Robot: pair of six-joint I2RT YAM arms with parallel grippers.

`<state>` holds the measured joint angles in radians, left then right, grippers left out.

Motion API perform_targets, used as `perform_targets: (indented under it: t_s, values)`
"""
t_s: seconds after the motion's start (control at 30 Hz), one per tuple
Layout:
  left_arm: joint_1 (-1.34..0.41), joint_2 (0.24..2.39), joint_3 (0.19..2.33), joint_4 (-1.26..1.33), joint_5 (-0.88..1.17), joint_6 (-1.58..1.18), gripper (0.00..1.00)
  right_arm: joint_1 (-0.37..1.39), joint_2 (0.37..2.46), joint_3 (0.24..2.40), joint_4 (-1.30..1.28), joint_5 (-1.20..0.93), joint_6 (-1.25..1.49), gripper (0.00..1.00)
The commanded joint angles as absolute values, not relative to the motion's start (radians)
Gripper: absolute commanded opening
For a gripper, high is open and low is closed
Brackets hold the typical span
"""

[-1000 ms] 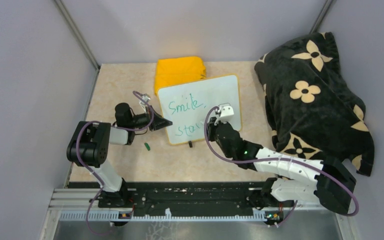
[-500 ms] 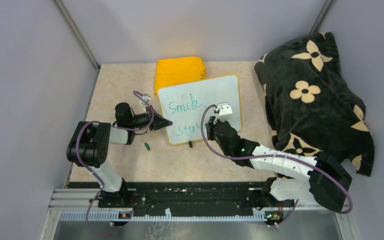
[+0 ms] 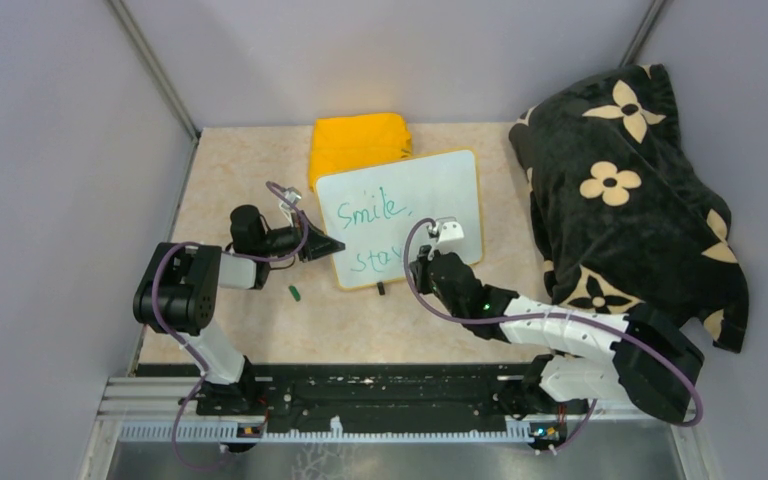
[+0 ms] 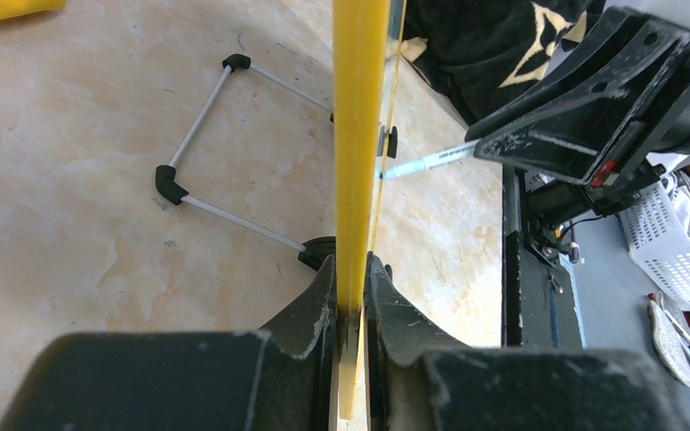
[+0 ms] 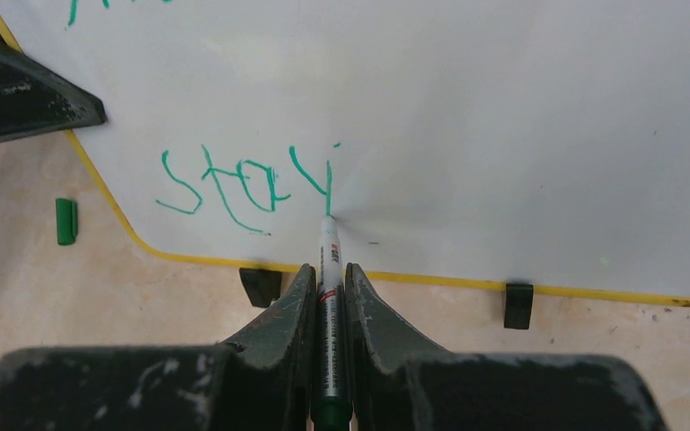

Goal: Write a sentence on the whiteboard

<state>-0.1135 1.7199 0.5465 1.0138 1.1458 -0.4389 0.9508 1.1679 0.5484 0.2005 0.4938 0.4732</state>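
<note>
Green sentence [image 3: 370, 212] "Smile, stay" on the whiteboard [image 3: 445, 185], propped mid-table before a yellow cloth [image 3: 358, 135]. Right gripper [image 5: 328, 274] clenches a marker [image 5: 327, 241], tip touching the board; left gripper [image 4: 350, 269] pinches the board's yellow rim.

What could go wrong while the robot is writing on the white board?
1. The whiteboard is propped on a thin wire stand, and only the left gripper pinches its yellow edge. A hard push from the marker might slide or tip it.
2. The right gripper sits low by the green word "stay", so moving across could smear it.
3. The green cap lies loose on the table and could get knocked away.
</note>
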Motion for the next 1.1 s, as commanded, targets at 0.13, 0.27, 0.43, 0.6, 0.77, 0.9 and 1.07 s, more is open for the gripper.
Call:
perform_targets:
  t_s: [0.13, 0.27, 0.43, 0.6, 0.77, 0.9, 1.07]
  values:
    - [-0.122, 1.733, 0.548, 0.931, 1.091, -0.388, 0.0, 0.96, 1.201, 0.524, 0.248, 0.458, 0.518, 0.0]
    - [-0.122, 1.733, 0.548, 0.929, 1.092, -0.387, 0.0, 0.972, 1.229, 0.54, 0.27, 0.441, 0.52, 0.0]
    - [-0.122, 1.733, 0.548, 0.928, 1.091, -0.385, 0.0, 0.983, 1.24, 0.573, 0.263, 0.445, 0.517, 0.0]
    - [-0.121, 1.733, 0.549, 0.926, 1.091, -0.385, 0.0, 0.981, 1.105, 0.577, 0.218, 0.508, 0.478, 0.0]
    - [-0.122, 1.732, 0.549, 0.928, 1.091, -0.384, 0.0, 0.939, 0.993, 0.584, 0.16, 0.569, 0.422, 0.0]
    - [-0.123, 1.733, 0.548, 0.927, 1.091, -0.383, 0.0, 0.905, 0.96, 0.587, 0.153, 0.597, 0.378, 0.0]
    - [-0.122, 1.735, 0.549, 0.926, 1.091, -0.384, 0.0, 0.899, 0.979, 0.607, 0.183, 0.612, 0.347, 0.0]
